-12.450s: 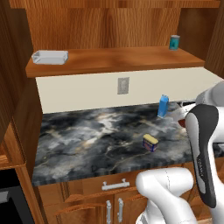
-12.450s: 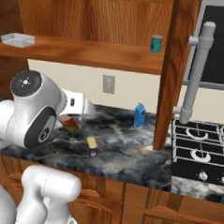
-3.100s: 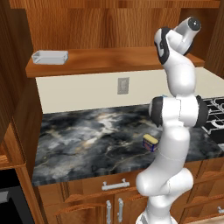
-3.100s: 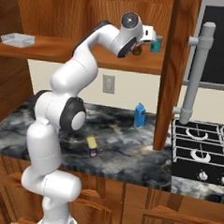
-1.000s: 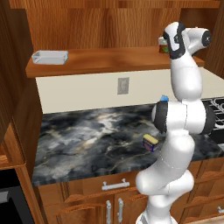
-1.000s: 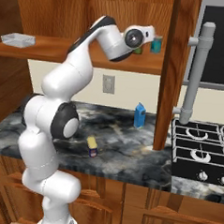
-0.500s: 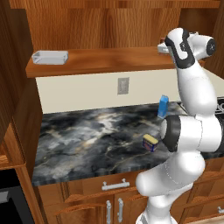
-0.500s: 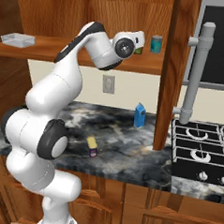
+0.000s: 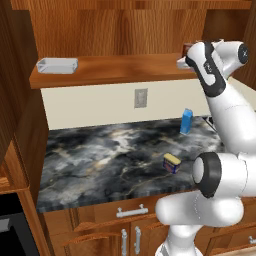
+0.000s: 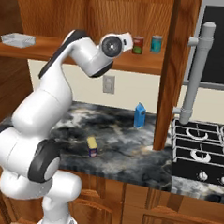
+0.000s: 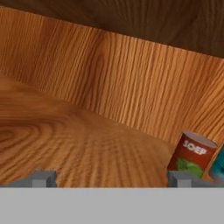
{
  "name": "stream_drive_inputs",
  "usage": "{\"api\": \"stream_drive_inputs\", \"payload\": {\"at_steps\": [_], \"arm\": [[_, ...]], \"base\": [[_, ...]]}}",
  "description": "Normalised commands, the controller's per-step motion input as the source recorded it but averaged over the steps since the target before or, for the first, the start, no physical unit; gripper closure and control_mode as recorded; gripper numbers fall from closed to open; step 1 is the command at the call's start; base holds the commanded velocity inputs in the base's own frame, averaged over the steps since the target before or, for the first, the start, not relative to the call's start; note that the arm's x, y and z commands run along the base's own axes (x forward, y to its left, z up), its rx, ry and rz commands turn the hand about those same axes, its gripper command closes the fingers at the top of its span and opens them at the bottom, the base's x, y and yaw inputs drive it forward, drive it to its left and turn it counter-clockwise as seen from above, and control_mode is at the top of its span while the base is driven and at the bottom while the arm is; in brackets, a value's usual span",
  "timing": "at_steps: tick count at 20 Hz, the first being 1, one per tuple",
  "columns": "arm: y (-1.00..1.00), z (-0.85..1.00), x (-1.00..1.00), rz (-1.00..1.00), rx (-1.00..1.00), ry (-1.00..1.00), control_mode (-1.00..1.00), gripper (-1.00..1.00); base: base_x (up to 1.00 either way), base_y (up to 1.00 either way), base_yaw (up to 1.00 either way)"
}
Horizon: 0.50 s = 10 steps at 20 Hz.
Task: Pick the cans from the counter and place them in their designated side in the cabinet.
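Observation:
The red can (image 10: 137,45) stands upright on the cabinet shelf (image 10: 145,64), just left of a teal-blue can (image 10: 156,44). My gripper (image 10: 130,42) is open a little to the left of the red can, clear of it. In the hand view the open gripper (image 11: 111,179) holds nothing, and the red can (image 11: 196,155) stands ahead of its right fingertip (image 11: 179,178). The squat blue can with a yellow top (image 9: 171,163) lies on the dark marbled counter (image 9: 100,155), below the arm. From the left base the red can (image 9: 188,48) peeks out behind the hand.
A white tray (image 9: 57,65) sits at the left end of the shelf. A slim blue carton (image 10: 140,116) stands at the back of the counter. A wooden cabinet side post (image 10: 170,70) and a stove (image 10: 201,147) lie to the right.
The hand has drawn back leftward along the shelf, away from the two cans. The red can stays standing on the shelf, free of the fingers.

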Motion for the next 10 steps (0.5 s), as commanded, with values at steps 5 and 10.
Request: {"api": "stream_drive_inputs", "payload": {"at_steps": [5, 10], "arm": [[0.37, 0.00, -0.61, 0.03, -0.07, 0.11, -1.00, -1.00], [0.26, -0.03, -0.74, 0.00, -0.02, 0.04, -1.00, -1.00]], "base": [[0.00, 0.00, 0.00], [0.00, 0.00, 0.00]]}}
